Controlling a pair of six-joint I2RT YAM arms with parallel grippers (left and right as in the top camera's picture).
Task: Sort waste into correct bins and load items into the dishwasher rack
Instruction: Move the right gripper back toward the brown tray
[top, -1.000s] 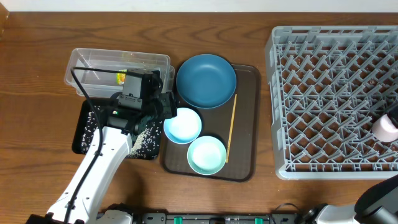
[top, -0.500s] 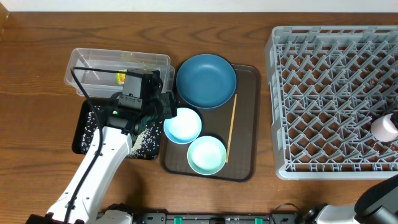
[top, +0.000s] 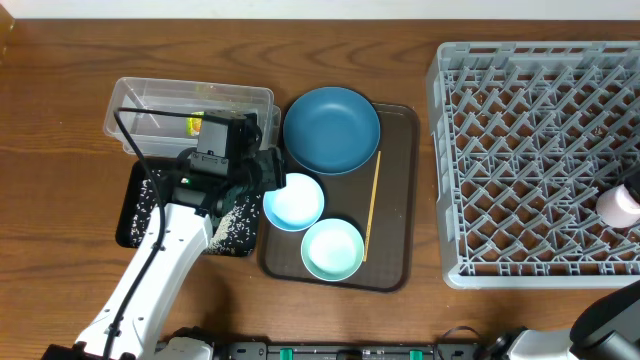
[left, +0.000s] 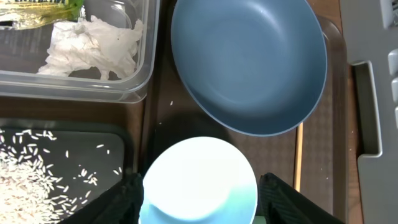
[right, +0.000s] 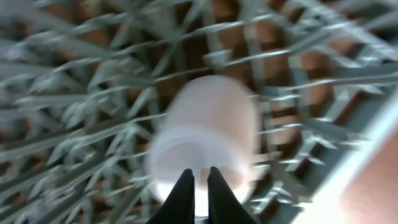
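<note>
Well, the only thing that had shifted was the small pink-white cup (top: 617, 205). A second earlier it lay over the grid of the dishwasher rack (top: 440, 170), at the picture's right edge; now it sat slightly further in over the grid, near that same edge. The right gripper (right: 199, 186) had its jaws drawn close together over the cup's rim, and the wrist picture was smeared, so I took the arm to be mid-move. To my eye the cup was nearly placed, though not held by the jaws.

Everything left of the rack looked just as it had. The left gripper (left: 200, 186) held its jaws spread wide to either side of the white-blue bowl (top: 294, 200); I couldn't tell whether they touched it. That bowl, the dark blue plate (top: 331, 130), the mint bowl (top: 332, 249) and the wooden stick (top: 371, 205) all lay on the brown tray (top: 395, 200) just left of the rack, not yet loaded. Further left, the tissue (left: 93, 43) and wrapper (left: 37, 15) sat in the clear tub (top: 150, 110), and the rice (left: 25, 180) in the black tray (left: 124, 140).
</note>
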